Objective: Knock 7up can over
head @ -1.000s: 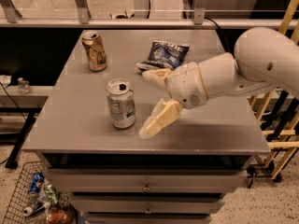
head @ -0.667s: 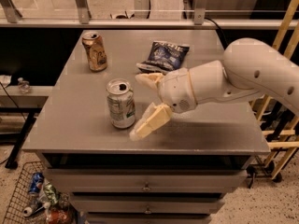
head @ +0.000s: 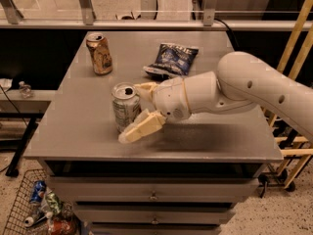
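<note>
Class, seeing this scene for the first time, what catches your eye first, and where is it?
The white arm reaches in from the right, its gripper open, fingers flanking the upright 7up can near the front of the table. Behind stand a brown-gold can, back left, and a dark snack bag.

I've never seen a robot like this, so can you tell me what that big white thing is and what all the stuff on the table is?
The big white thing is a robot's arm. At its end is the gripper, a hand with two cream fingers. There is just one picture, looking down at the grey table from the front. The gripper is open, with one finger behind the silver-green 7up can and one in front of it. It holds nothing. The 7up can stands upright. Farther back are a brown-gold can and a dark blue snack bag. A wire basket with cans in it sits on the floor.
</note>
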`<state>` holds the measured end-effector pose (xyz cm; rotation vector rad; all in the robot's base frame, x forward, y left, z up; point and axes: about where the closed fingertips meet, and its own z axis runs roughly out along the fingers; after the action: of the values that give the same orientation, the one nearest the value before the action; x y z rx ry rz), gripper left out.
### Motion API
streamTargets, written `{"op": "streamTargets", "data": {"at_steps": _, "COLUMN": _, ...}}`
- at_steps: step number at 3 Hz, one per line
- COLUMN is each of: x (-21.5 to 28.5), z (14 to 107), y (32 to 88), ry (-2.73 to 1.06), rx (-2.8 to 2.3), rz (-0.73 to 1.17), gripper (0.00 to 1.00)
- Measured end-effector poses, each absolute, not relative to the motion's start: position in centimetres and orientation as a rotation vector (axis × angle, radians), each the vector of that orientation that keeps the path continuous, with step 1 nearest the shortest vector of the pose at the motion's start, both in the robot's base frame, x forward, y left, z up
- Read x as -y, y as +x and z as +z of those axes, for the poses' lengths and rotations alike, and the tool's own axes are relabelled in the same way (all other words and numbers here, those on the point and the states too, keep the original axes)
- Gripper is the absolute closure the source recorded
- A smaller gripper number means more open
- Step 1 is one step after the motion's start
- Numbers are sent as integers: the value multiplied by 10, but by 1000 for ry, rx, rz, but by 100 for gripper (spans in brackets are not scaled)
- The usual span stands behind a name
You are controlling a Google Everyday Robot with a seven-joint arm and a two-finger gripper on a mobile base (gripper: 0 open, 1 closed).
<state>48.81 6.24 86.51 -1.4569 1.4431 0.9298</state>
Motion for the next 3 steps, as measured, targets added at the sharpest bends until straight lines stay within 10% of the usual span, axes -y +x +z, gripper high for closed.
{"op": "streamTargets", "data": {"at_steps": 3, "x": -86, "z": 887, "y": 508, "ry": -1485, "rx": -1351, "rz": 953, "gripper": 87}}
